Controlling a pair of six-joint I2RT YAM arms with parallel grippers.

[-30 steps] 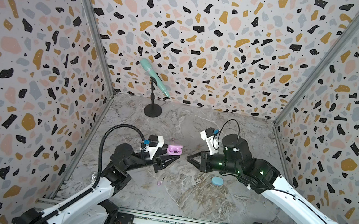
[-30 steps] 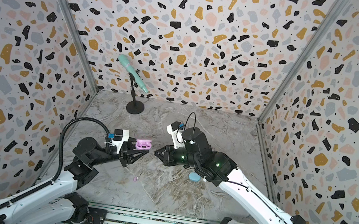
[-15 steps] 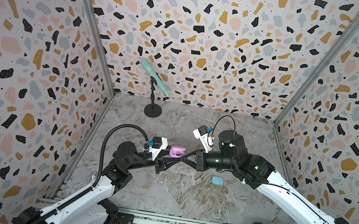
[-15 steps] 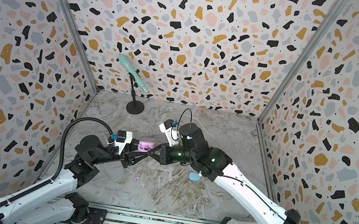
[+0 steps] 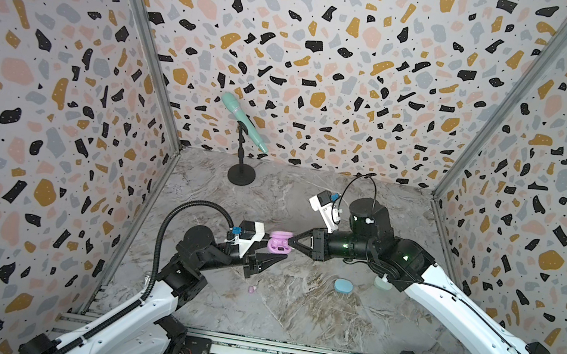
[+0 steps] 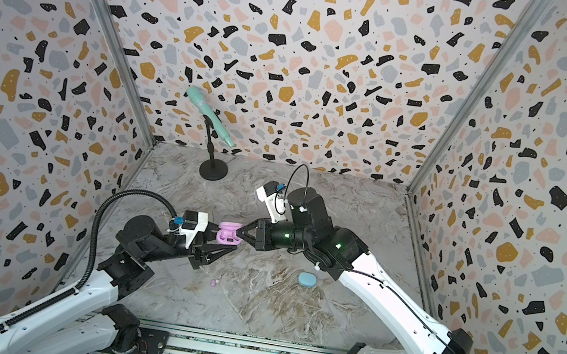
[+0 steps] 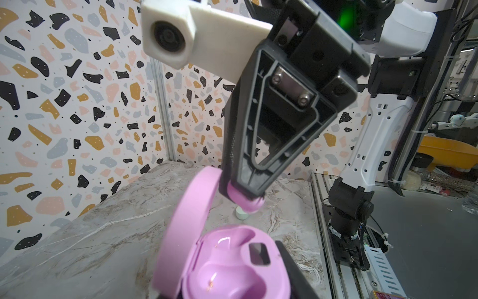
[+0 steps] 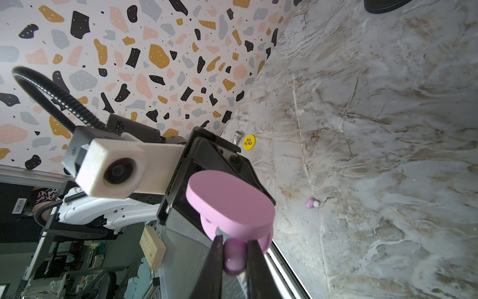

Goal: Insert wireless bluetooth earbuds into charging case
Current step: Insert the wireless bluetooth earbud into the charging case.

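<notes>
Marble tabletop [image 5: 308, 320] carries a black mic stand [image 5: 241, 175], a blue case [image 5: 343, 286] and a pink earbud [image 5: 251, 289].

Pink earbud [image 8: 234, 259]: small, rounded, glossy; pinched in right gripper [image 8: 234, 243], just above pink case [image 7: 227, 261]. Case lid open, wells look empty, held off tabletop [image 5: 289, 313]. 2nd pink earbud [image 5: 251, 289]: loose on tabletop. Blue case [image 5: 343, 286]: shut, lying flat.

right pincer [image 8: 234, 242]: clamping pink earbud [image 8: 234, 259] | pink case [image 8: 230, 207]: just beside
</notes>
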